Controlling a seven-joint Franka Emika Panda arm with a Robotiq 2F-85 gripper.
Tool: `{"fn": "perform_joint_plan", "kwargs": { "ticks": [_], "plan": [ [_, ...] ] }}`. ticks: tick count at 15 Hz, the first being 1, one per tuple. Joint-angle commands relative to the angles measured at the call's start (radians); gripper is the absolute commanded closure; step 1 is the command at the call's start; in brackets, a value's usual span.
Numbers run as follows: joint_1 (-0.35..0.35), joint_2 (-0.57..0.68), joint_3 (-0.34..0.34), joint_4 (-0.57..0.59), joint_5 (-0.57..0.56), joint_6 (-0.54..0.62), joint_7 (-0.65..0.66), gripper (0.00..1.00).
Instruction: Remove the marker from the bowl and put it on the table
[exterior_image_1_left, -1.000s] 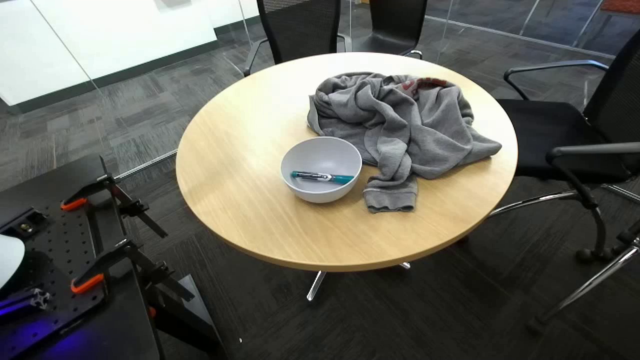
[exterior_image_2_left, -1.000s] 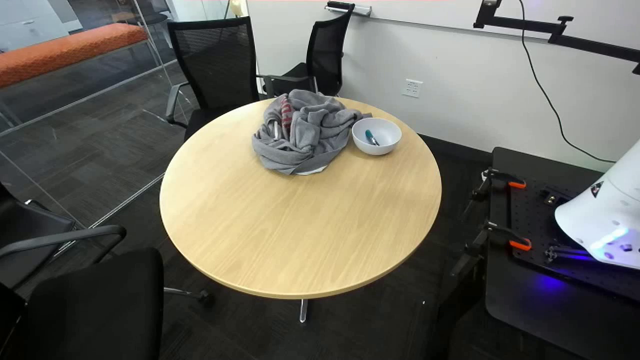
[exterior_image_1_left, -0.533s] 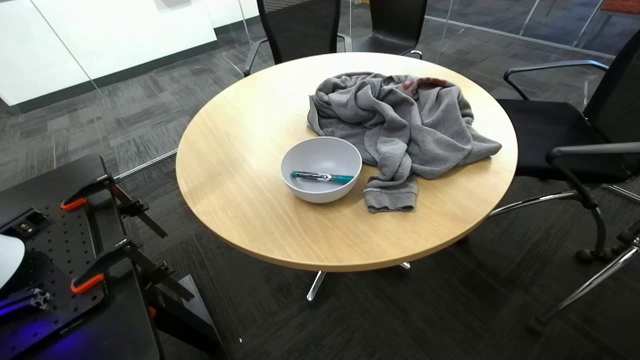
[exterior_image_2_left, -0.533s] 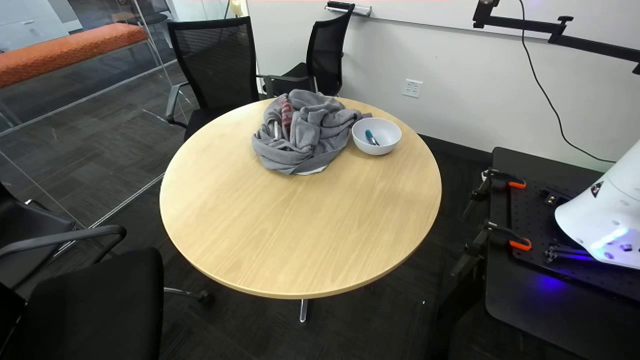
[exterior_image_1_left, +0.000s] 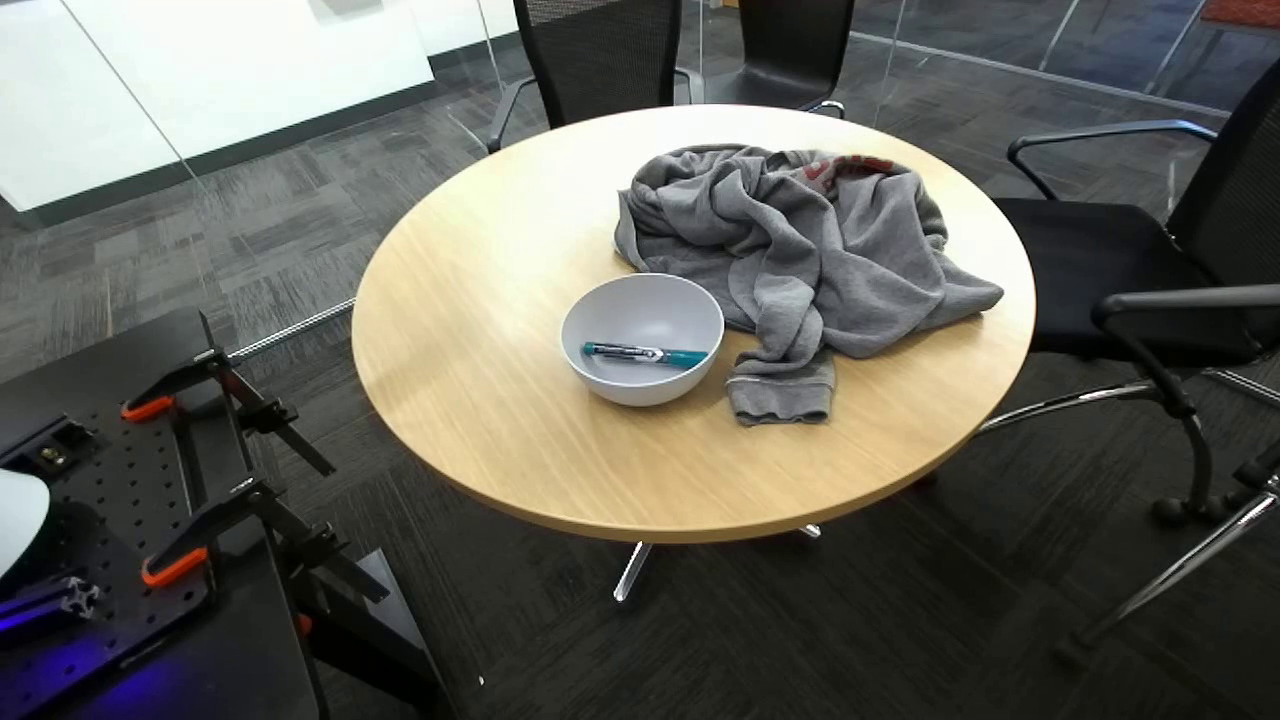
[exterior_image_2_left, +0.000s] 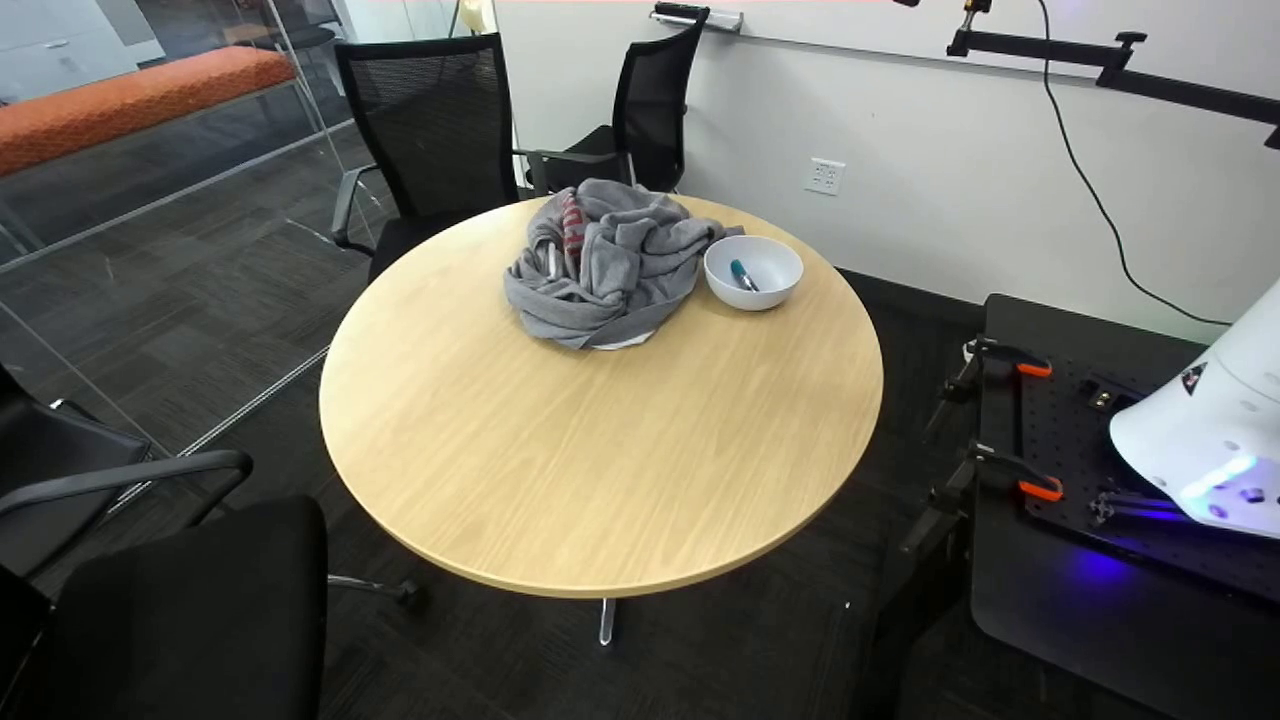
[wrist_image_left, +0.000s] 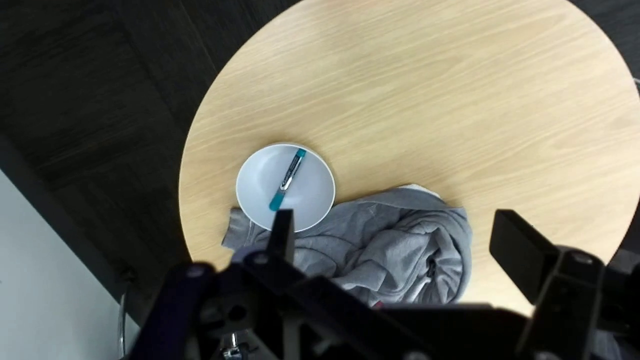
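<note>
The teal marker (exterior_image_1_left: 645, 354) lies inside the pale bowl (exterior_image_1_left: 640, 308), leaning across its bottom. Both also show in an exterior view, marker (exterior_image_2_left: 743, 275) and bowl (exterior_image_2_left: 782, 265), and in the wrist view, marker (wrist_image_left: 288, 179) and bowl (wrist_image_left: 315, 195). The bowl stands upright on the round wooden table (exterior_image_1_left: 470, 300), beside a grey sweatshirt. In the wrist view my gripper (wrist_image_left: 393, 222) is open and empty, well above the table. Its fingers stand wide apart over the sweatshirt, the left fingertip overlapping the bowl's lower rim in the picture. The gripper is not clearly seen in either exterior view.
The crumpled grey sweatshirt (exterior_image_1_left: 790, 250) touches or nearly touches the bowl. Black chairs (exterior_image_2_left: 430, 130) stand around the table. The white robot base (exterior_image_2_left: 1210, 430) sits on a black bench with orange-tipped clamps (exterior_image_2_left: 1040, 488). A black jointed arm (exterior_image_2_left: 1180, 85) hangs near the wall.
Small dark parts at the top edge of an exterior view have shifted, and another dark piece shows there. The marker, bowl and sweatshirt have not moved.
</note>
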Motion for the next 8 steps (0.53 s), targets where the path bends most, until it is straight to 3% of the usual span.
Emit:
{"fn": "perform_joint_plan", "kwargs": {
  "ticks": [1,8],
  "plan": [
    [-0.041,0.055,-0.028,0.009,0.007,0.096,0.062,0.00],
    [-0.107,0.216,-0.061,-0.008,-0.033,0.376,0.159,0.00]
  ]
}}
